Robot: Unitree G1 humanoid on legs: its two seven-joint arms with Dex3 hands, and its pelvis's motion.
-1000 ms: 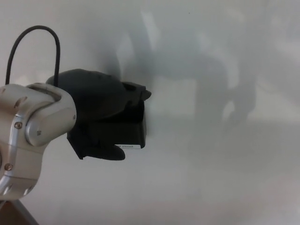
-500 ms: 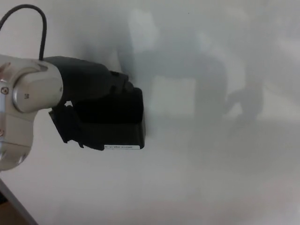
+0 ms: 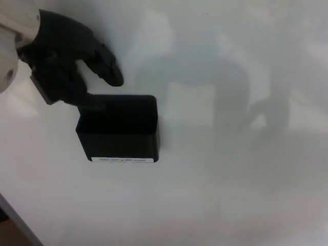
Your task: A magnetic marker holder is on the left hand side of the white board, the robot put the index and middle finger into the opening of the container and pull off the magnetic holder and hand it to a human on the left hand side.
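The black magnetic marker holder (image 3: 120,129) sits flat against the whiteboard (image 3: 230,195), left of centre, with a small white label along its lower edge. My left hand (image 3: 69,66) hangs just above and left of the holder's top edge. Its black fingers (image 3: 105,69) are spread apart and point down-right. One lower finger reaches to the holder's top left corner; I cannot tell whether it touches. Nothing is in the hand. My right hand does not show.
The whiteboard fills nearly the whole view, with faint grey shadows across its upper middle and right. Its lower left edge (image 3: 15,220) runs diagonally, with a dark strip beyond it.
My left hand has risen up and to the left, off the holder that it covered a second ago. The holder now shows in full and has stayed in place on the board.
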